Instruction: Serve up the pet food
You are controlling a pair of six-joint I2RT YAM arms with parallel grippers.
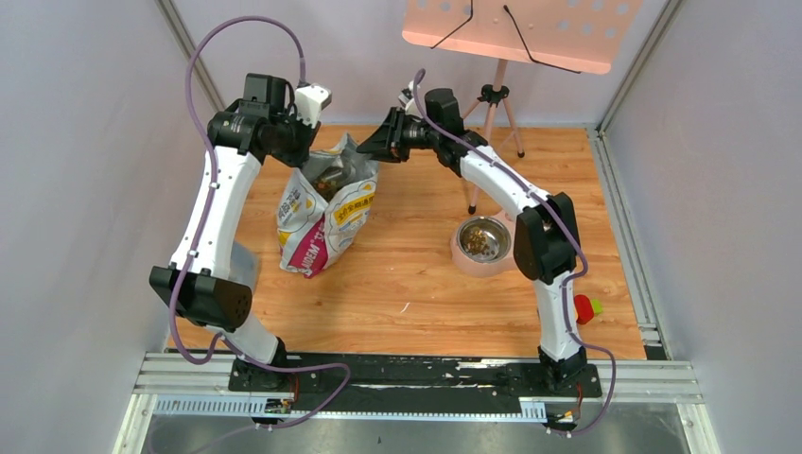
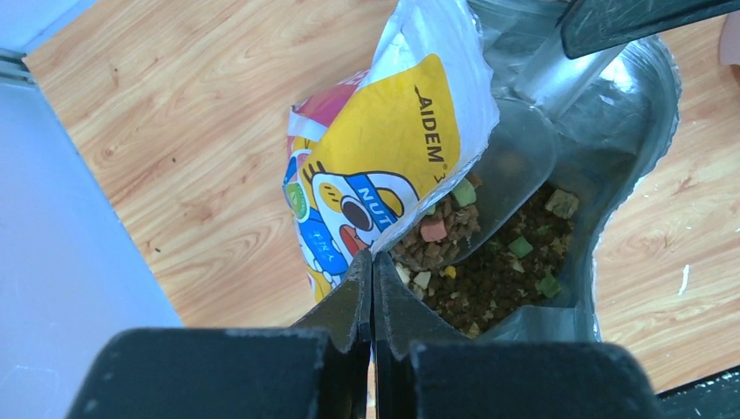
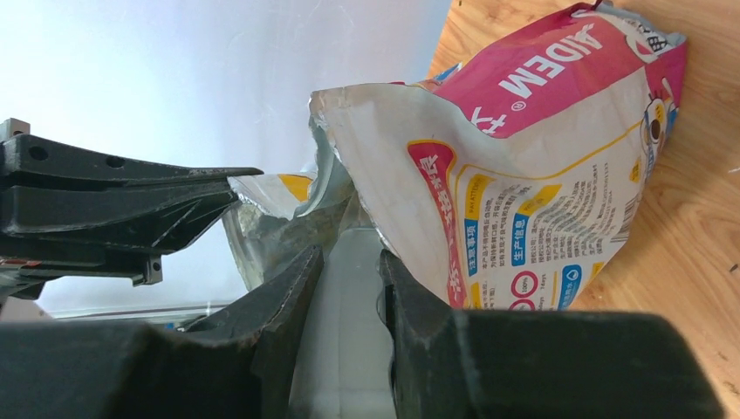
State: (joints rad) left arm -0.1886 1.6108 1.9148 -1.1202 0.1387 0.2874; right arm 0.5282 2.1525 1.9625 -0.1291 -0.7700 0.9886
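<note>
Pet food (image 2: 502,279): loose brown kibble with green, pink, yellow bits, inside open bag (image 2: 384,148), some in scoop (image 2: 515,166).

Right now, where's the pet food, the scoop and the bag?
pet food (image 2: 489,279): left wrist view, on the loose brown pellets.
scoop (image 2: 515,166): left wrist view, on its clear bowl.
bag (image 1: 317,232): top view, on its printed front wall.

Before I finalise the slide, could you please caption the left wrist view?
Left tool pinches the bag open while the clear scoop sits in the pet food.
</note>
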